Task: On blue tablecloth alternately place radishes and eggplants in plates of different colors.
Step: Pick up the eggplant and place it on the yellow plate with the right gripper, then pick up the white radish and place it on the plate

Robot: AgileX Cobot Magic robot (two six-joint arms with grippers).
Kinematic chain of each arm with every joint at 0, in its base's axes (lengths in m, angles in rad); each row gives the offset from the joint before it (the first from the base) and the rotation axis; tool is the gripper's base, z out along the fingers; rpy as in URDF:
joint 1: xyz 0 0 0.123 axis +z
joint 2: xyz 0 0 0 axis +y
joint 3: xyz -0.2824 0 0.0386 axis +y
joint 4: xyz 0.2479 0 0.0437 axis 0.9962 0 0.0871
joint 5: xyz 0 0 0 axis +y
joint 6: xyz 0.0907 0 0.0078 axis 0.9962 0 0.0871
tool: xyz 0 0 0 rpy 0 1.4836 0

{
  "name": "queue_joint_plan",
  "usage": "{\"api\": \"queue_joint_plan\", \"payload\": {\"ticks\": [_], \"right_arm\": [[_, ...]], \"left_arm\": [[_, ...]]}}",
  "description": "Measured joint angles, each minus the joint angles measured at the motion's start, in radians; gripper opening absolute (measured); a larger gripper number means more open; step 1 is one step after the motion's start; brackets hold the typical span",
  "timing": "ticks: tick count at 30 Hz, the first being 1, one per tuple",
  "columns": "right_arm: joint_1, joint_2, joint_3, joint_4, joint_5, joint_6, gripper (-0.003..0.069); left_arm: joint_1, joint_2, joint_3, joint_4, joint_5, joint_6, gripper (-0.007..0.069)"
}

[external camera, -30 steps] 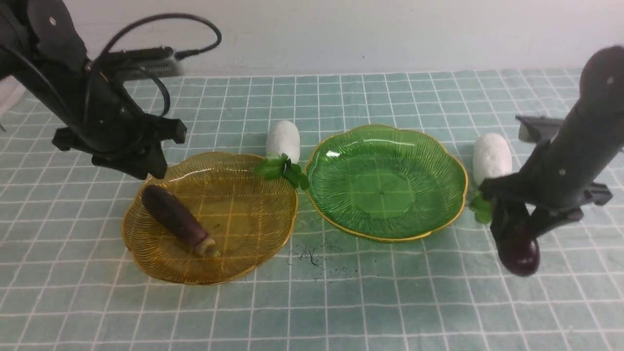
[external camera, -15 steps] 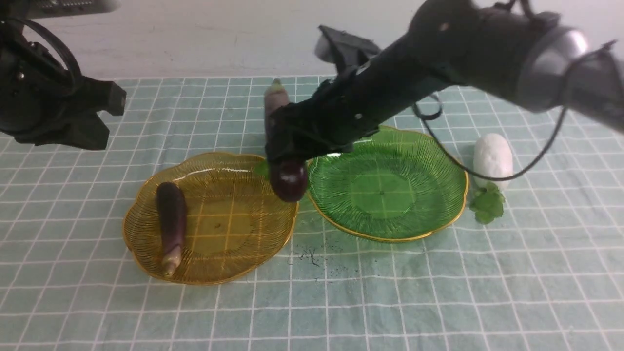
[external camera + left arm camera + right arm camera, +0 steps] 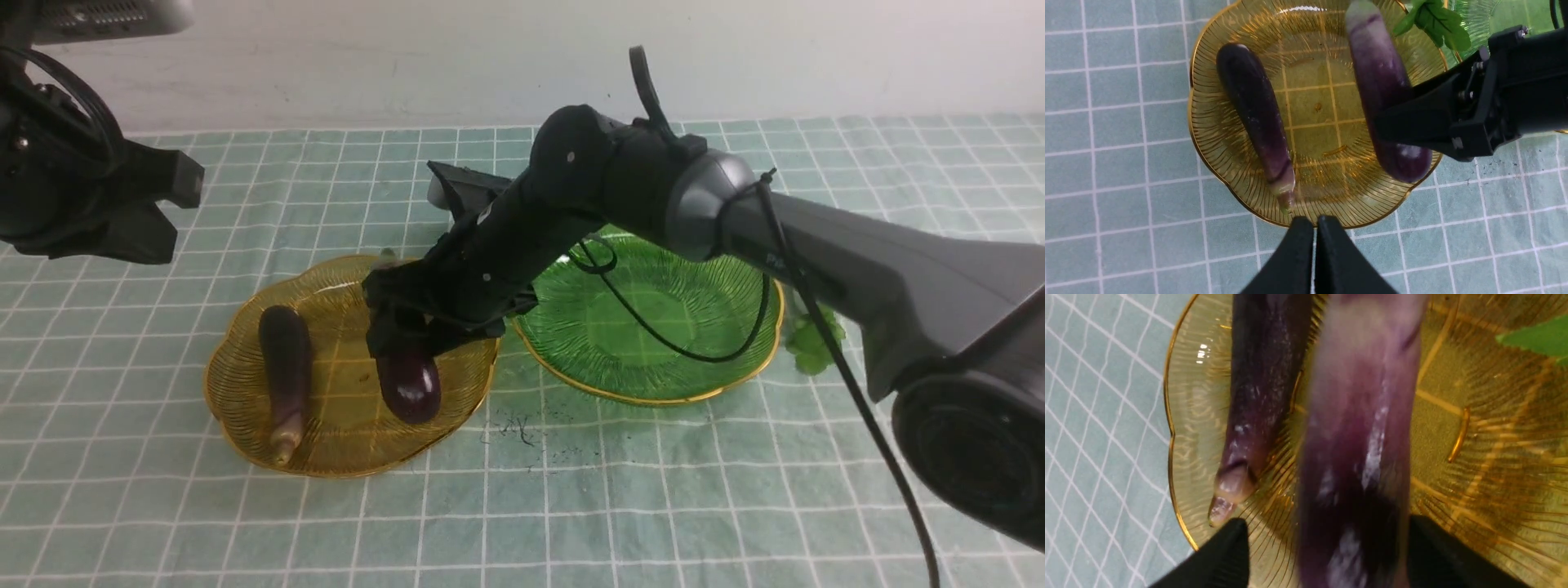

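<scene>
Our right hand (image 3: 420, 331) is over the yellow plate (image 3: 343, 445). Its fingers are apart, with a gap on one side of the fat eggplant (image 3: 411, 388) between them. The fat eggplant's round end is at the near edge of that plate. The thin eggplant (image 3: 285, 359) lies in the same plate, beside it but not touching. The green plate (image 3: 718, 327) sits just beside the yellow one on the blue cloth (image 3: 653, 490). Our left hand (image 3: 1314, 232) hangs above the cloth, fingers pressed together with nothing between them.

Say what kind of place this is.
Probably a robot lab test bench, not a kitchen: a robot arm over a checked tablecloth, toy-looking eggplants in an amber plate, bare white wall behind.
</scene>
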Motion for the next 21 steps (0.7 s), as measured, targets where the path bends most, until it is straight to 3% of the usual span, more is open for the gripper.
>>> {"api": "queue_joint_plan", "payload": {"ticks": [4,9,12,16,19,21], "right_arm": [[-0.038,-0.023,-0.031,-0.033,0.118,0.011,0.0612],[-0.11,-0.069,-0.125,-0.098,0.204,0.012,0.0576],[-0.166,-0.134,-0.158,-0.194,0.208,0.021,0.0465],[-0.257,-0.305,-0.134,-0.401,0.22,0.068,0.012],[-0.317,-0.442,-0.032,-0.493,0.224,0.09,0.0012],[-0.352,-0.516,0.032,-0.518,0.228,0.091,-0.0002]], "left_arm": [[0.0,0.027,0.0,-0.03,-0.017,0.015,-0.0008],[-0.022,0.074,-0.019,-0.037,-0.058,0.031,-0.0008],[-0.064,0.15,-0.092,-0.038,-0.066,0.033,-0.0008],[-0.12,0.356,-0.297,-0.041,-0.057,-0.006,-0.0008],[-0.131,0.51,-0.447,-0.038,-0.03,-0.019,-0.0008],[-0.14,0.602,-0.536,-0.037,-0.028,-0.022,-0.0006]]}}
